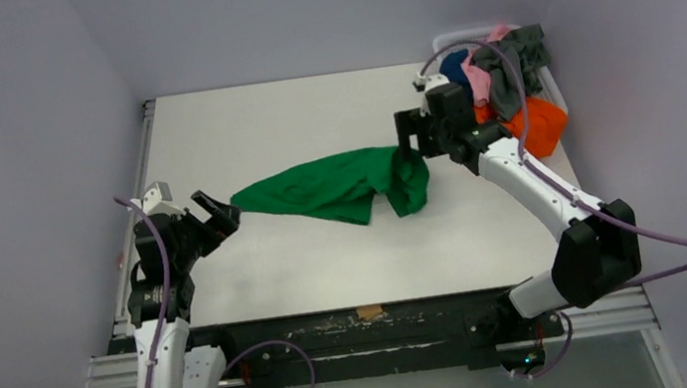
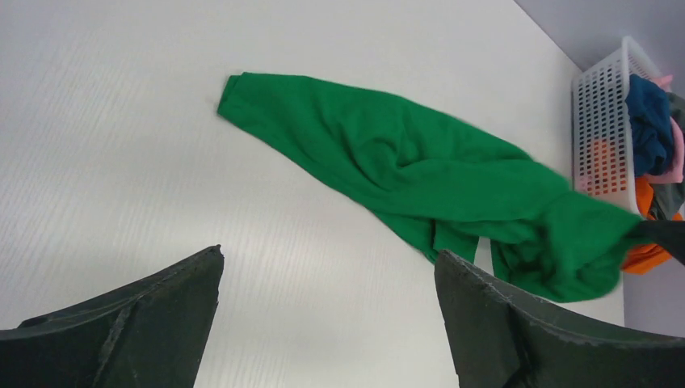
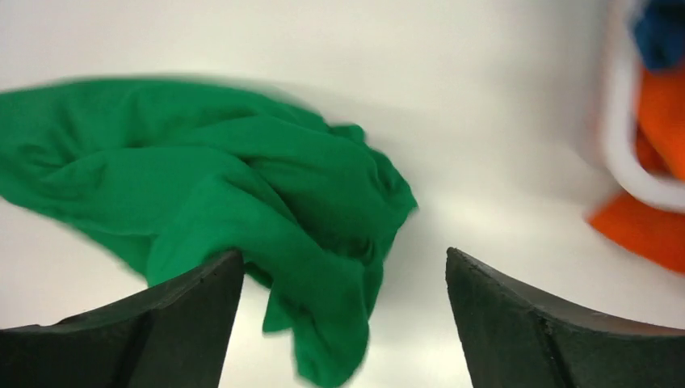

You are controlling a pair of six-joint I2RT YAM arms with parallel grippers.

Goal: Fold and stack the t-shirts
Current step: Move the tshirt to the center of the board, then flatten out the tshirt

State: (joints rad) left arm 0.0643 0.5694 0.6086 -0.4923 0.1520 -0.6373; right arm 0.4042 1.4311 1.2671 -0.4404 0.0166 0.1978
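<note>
The bright green t-shirt [image 1: 344,186] lies crumpled in a long heap across the middle of the white table [image 1: 290,121]. My left gripper [image 1: 221,210] is open and empty just left of the shirt's left tip; its wrist view shows the shirt [image 2: 420,170] ahead of the spread fingers [image 2: 329,252]. My right gripper [image 1: 410,140] is open above the shirt's bunched right end [image 3: 307,210], with the cloth below and between its fingers [image 3: 345,252], not gripped. The orange [image 1: 541,128], navy [image 1: 454,67], pink [image 1: 480,81] and grey [image 1: 518,61] shirts are piled at the back right.
The white lattice basket [image 2: 602,121] stands at the table's back right corner, with the pile spilling over its rim and orange cloth hanging out onto the table. Grey walls close in on both sides. The arm bases sit at the near edge.
</note>
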